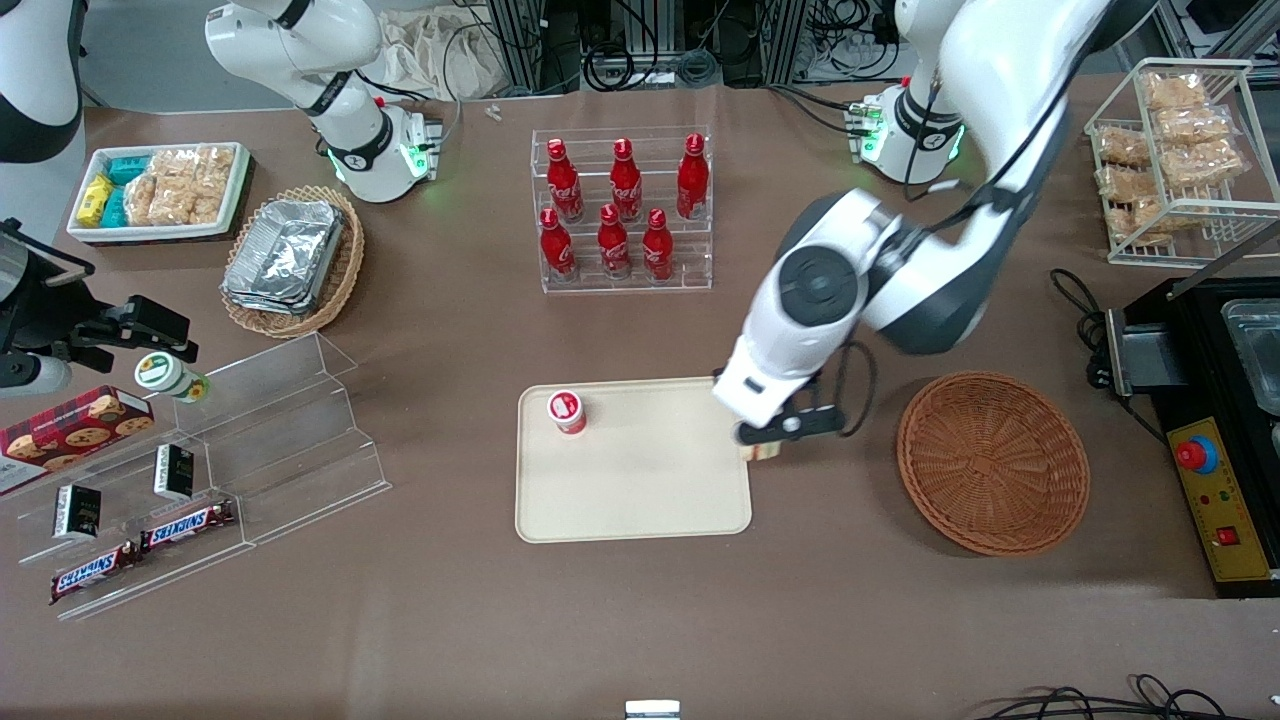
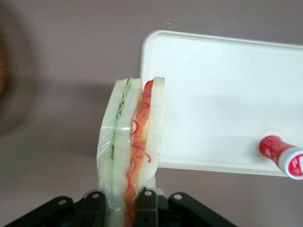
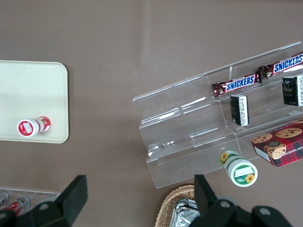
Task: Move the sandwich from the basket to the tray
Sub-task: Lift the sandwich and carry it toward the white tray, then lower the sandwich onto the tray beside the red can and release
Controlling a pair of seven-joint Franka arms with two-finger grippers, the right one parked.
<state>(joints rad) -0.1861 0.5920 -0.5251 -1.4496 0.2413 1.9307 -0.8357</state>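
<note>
At centre-right of the front view, the gripper pinches the wrapped sandwich by one end, carrying it clear of the basket over the tray's edge for setting down.

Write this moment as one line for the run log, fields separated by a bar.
phase: carry | gripper: shut on sandwich, above tray edge toward basket | basket: empty | tray: holds small red-capped bottle | sandwich not yet placed
</note>
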